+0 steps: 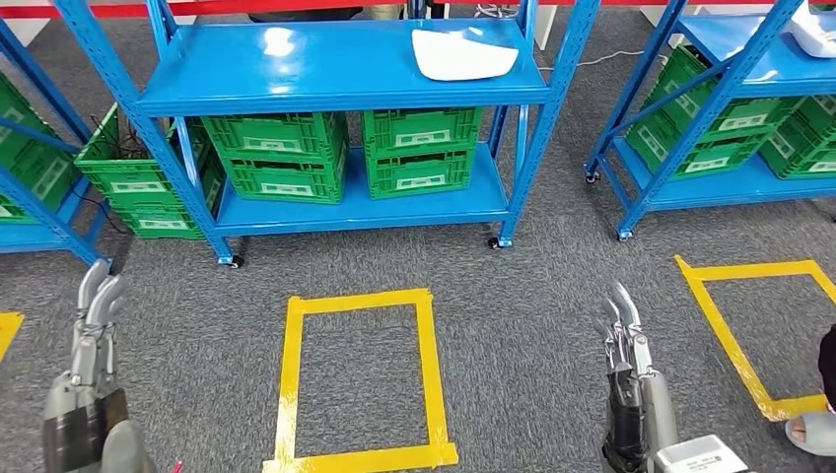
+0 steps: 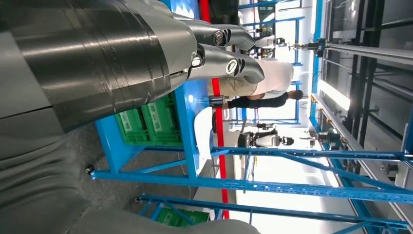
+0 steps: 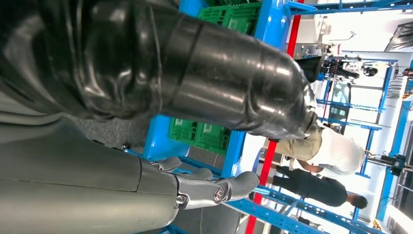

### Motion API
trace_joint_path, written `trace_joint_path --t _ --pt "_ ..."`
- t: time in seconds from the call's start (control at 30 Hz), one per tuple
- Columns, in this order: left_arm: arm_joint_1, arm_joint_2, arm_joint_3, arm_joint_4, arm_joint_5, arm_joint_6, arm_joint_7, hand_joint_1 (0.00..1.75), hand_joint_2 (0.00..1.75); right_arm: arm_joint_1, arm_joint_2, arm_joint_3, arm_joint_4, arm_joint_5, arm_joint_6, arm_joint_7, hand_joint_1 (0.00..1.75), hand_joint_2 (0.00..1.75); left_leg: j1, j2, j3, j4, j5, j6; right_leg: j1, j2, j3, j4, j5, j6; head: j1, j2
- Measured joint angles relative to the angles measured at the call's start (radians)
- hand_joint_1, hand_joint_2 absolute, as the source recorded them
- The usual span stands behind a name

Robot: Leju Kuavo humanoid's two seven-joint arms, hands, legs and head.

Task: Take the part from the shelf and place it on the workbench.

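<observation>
Nearest, both silver arms hang low over grey carpet: the left robot hand (image 1: 96, 301) and right robot hand (image 1: 623, 320) point forward, fingers straight and slightly apart, holding nothing. Between them lies a yellow tape rectangle (image 1: 290, 374). Beyond stands the blue shelf (image 1: 325, 94), the white part (image 1: 461, 53) lying on its top level above green crates (image 1: 281, 156).
</observation>
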Motion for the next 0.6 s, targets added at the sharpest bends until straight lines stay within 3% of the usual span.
trace_joint_path --t 0.07,0.13,0.23,0.27,0.33,0.37,0.4,0.43,0.47,0.53,0.6 --pt "0.000 0.000 0.000 0.000 0.000 0.000 -0.001 0.00 0.00 -0.007 -0.003 0.003 0.000 0.003 0.000 0.010 0.00 0.00 -0.001 -0.001 0.006 0.000 -0.011 -0.008 0.007 0.001 0.038 -0.085 0.034 -0.010 0.003 0.000" --pt "-0.001 0.000 0.000 -0.001 -0.001 0.000 -0.002 0.00 0.00 -0.014 -0.006 0.009 0.001 0.007 0.001 0.025 0.00 0.00 -0.001 -0.001 0.009 -0.004 -0.017 -0.019 0.012 0.001 0.050 -0.100 0.026 -0.018 0.003 0.000" --pt "-0.002 0.001 -0.001 -0.003 -0.004 0.000 -0.003 0.00 0.00 -0.022 -0.008 0.017 0.002 0.013 0.003 0.039 0.00 0.00 -0.002 0.004 0.005 0.023 -0.040 -0.032 0.005 0.001 0.077 -0.120 0.025 -0.033 -0.004 0.000" --pt "-0.002 0.001 -0.001 -0.004 -0.004 0.000 -0.002 0.00 0.00 -0.026 -0.008 0.020 0.002 0.015 0.003 0.042 0.00 0.00 -0.002 0.006 -0.016 0.068 -0.060 -0.034 0.002 0.001 0.087 -0.126 0.023 -0.038 -0.011 0.000" --pt "-0.003 0.002 -0.002 -0.004 -0.003 0.000 -0.001 0.00 0.00 -0.032 -0.008 0.024 0.004 0.016 0.003 0.046 0.00 0.00 -0.001 0.009 -0.095 0.203 -0.106 -0.037 0.003 0.000 0.098 -0.129 0.013 -0.044 -0.024 0.000" --pt "-0.003 0.003 -0.002 -0.004 -0.003 0.000 -0.001 0.00 0.00 -0.033 -0.008 0.026 0.006 0.017 0.003 0.048 0.00 0.00 -0.001 0.010 -0.135 0.258 -0.117 -0.037 0.004 0.000 0.103 -0.128 0.007 -0.045 -0.028 0.000" --pt "-0.003 0.004 -0.002 -0.003 -0.002 0.000 0.000 0.00 0.00 -0.033 -0.009 0.028 0.007 0.017 0.004 0.050 0.00 0.00 -0.001 0.010 -0.161 0.282 -0.110 -0.037 0.005 0.001 0.108 -0.128 0.001 -0.045 -0.032 0.000" --pt "-0.003 0.004 -0.002 -0.003 -0.002 0.000 0.000 0.00 0.00 -0.033 -0.009 0.030 0.008 0.019 0.004 0.051 0.00 0.00 -0.001 0.010 -0.167 0.268 -0.082 -0.035 0.006 0.001 0.116 -0.127 -0.005 -0.044 -0.036 0.000" --pt "-0.003 0.004 -0.002 -0.003 -0.001 0.000 0.000 0.00 0.00 -0.034 -0.009 0.032 0.009 0.020 0.005 0.051 0.00 0.00 -0.002 0.010 -0.150 0.214 -0.038 -0.031 0.007 0.001 0.127 -0.127 -0.013 -0.043 -0.040 0.000" --pt "-0.004 0.005 -0.003 -0.003 0.000 0.000 0.000 0.00 0.00 -0.037 -0.009 0.035 0.010 0.023 0.006 0.052 0.00 0.00 -0.006 0.013 -0.093 0.081 0.032 -0.019 0.010 0.001 0.139 -0.128 -0.031 -0.037 -0.047 0.000" --pt "-0.005 0.005 -0.004 -0.004 0.001 0.000 -0.002 0.00 0.00 -0.041 -0.010 0.037 0.011 0.025 0.009 0.055 0.00 0.00 -0.012 0.016 -0.052 0.014 0.040 -0.011 0.011 0.001 0.144 -0.131 -0.042 -0.025 -0.049 0.000"
